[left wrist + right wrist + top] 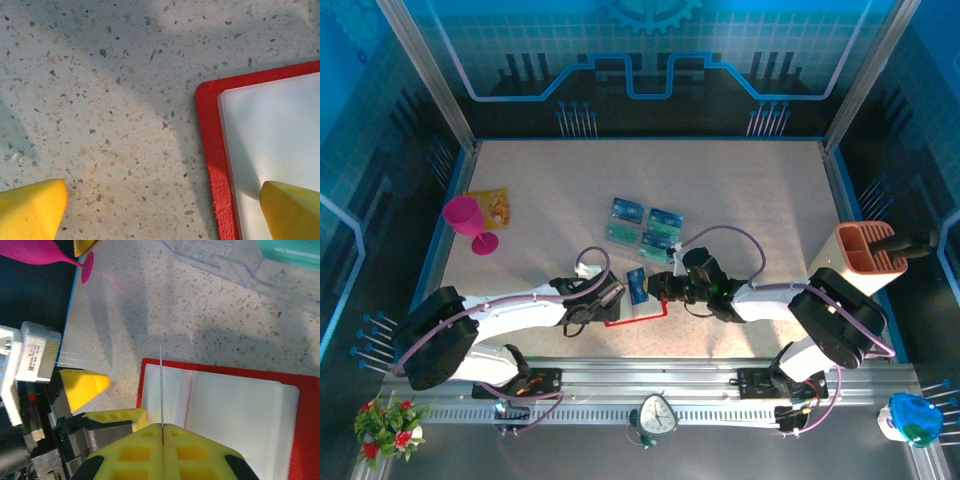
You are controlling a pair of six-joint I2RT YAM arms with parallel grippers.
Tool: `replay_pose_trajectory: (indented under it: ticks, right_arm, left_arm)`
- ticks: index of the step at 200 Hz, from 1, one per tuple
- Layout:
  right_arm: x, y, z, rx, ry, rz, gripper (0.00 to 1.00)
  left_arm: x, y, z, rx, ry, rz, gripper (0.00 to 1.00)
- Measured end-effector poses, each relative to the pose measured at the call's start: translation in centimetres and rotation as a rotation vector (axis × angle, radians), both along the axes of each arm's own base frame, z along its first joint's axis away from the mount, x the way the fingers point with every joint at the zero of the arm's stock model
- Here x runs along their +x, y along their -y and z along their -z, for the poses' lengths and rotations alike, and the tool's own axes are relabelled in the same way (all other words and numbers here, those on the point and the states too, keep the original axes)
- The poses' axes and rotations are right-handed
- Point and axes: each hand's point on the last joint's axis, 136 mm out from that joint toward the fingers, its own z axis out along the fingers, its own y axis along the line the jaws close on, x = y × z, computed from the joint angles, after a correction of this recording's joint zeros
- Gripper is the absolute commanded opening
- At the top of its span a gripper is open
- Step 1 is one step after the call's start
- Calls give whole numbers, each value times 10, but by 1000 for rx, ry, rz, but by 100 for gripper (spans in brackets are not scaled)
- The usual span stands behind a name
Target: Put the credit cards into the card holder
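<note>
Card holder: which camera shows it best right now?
Right wrist: the card holder lies open there, red border and pale pockets plain, behind the credit card pinched in the right end effector. The left wrist catches one corner; the top camera gives a thin, partly covered red edge.

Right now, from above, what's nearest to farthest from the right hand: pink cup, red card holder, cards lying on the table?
From the right hand, which pinches a card:
1. red card holder, right under it.
2. loose cards, farther back, mid-table.
3. pink cup, far left edge.
</note>
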Motion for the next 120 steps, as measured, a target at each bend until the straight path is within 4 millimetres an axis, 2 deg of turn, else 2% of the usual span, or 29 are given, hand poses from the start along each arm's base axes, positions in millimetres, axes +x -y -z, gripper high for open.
replay_pose_trajectory:
  ticks: [35, 120]
  right_arm:
    - [0, 1, 11, -14, -14, 11, 0]
    - [-1, -5, 17, 18, -25, 17, 0]
  left_arm:
    - [0, 0, 1, -4, -1, -13, 99]
    - [0, 0, 3, -11, 4, -15, 98]
